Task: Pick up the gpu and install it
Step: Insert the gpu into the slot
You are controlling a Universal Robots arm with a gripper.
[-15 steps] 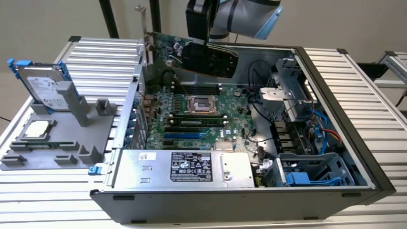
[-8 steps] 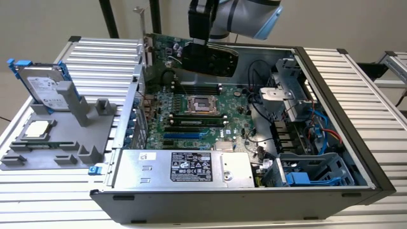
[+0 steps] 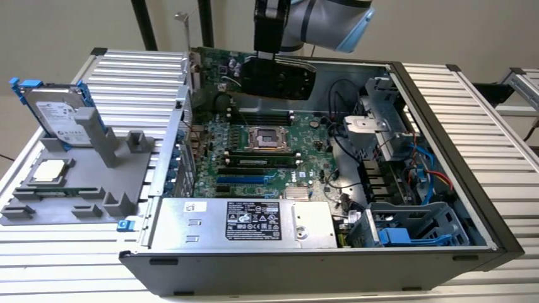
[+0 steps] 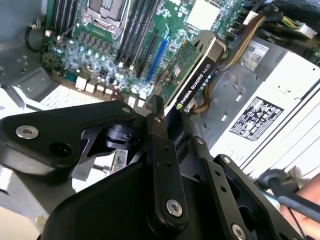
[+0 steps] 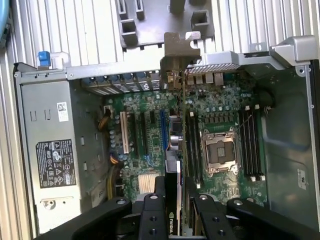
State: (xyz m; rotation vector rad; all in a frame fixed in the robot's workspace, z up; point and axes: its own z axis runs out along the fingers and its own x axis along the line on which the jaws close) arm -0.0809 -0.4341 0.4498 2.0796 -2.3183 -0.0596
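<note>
Hanging above the open computer case [image 3: 471, 208] in the exterior view, the gpu [image 3: 274, 72] is held edge-down over the motherboard [image 3: 252, 158], not yet seated. If it sits crooked to the slot, I judge its edge could jam or scrape nearby parts. In the second wrist view, the gripper [image 4: 167, 122] is clamped on the card's upper edge. In the first wrist view, its fingers [image 5: 150, 212] pinch the card over the slots.

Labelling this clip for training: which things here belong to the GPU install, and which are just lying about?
In the job:
gpu, held in the end effector
motherboard
computer case

Lying about:
hard drive
CPU chip
grey holder
</note>
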